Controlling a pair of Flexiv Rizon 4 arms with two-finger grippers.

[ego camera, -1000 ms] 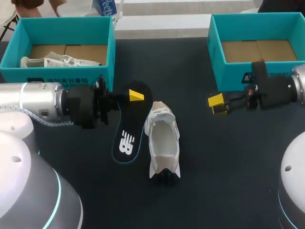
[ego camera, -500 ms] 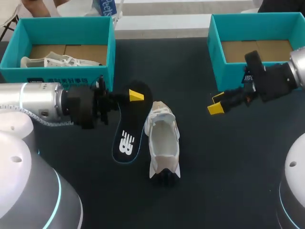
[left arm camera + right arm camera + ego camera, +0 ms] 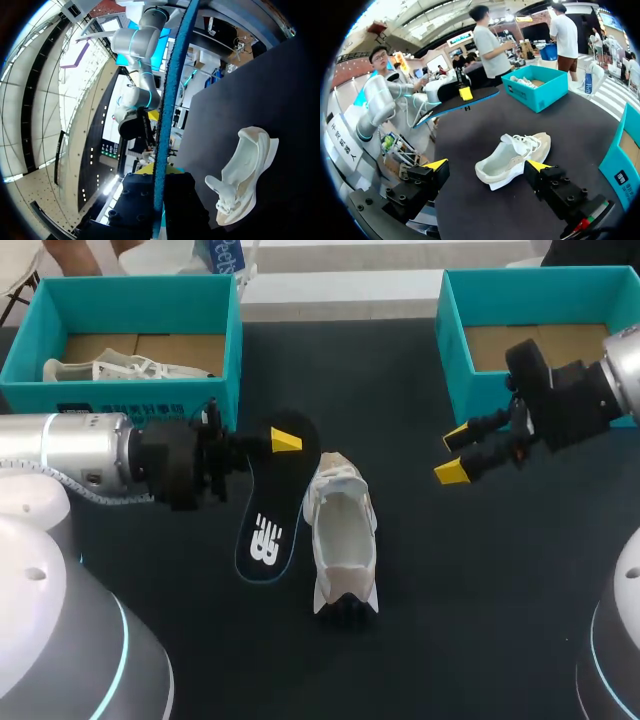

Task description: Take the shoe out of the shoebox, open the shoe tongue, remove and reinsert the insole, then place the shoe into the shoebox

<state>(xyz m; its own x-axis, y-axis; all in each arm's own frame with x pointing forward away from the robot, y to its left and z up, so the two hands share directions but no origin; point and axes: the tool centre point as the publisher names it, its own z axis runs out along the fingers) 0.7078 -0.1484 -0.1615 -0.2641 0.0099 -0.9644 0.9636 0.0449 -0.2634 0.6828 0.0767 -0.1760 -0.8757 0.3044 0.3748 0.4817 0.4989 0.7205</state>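
A white shoe lies on the dark table, its opening facing up. Just left of it, the black insole hangs tilted, its far end pinched by my left gripper, which is shut on it. In the left wrist view the insole runs edge-on out from between the gripper's fingers, with the shoe beside it. My right gripper hovers open and holds nothing, to the right of the shoe and in front of the right shoebox. The right wrist view has the shoe ahead of the spread gripper.
A teal shoebox at the back left holds a second white shoe. Another teal shoebox at the back right shows only its cardboard floor. In the right wrist view the right shoebox's wall is close beside the fingers.
My right arm has turned its open gripper almost in place, so one tip sits above the other. The left arm, insole and shoe have stayed put.
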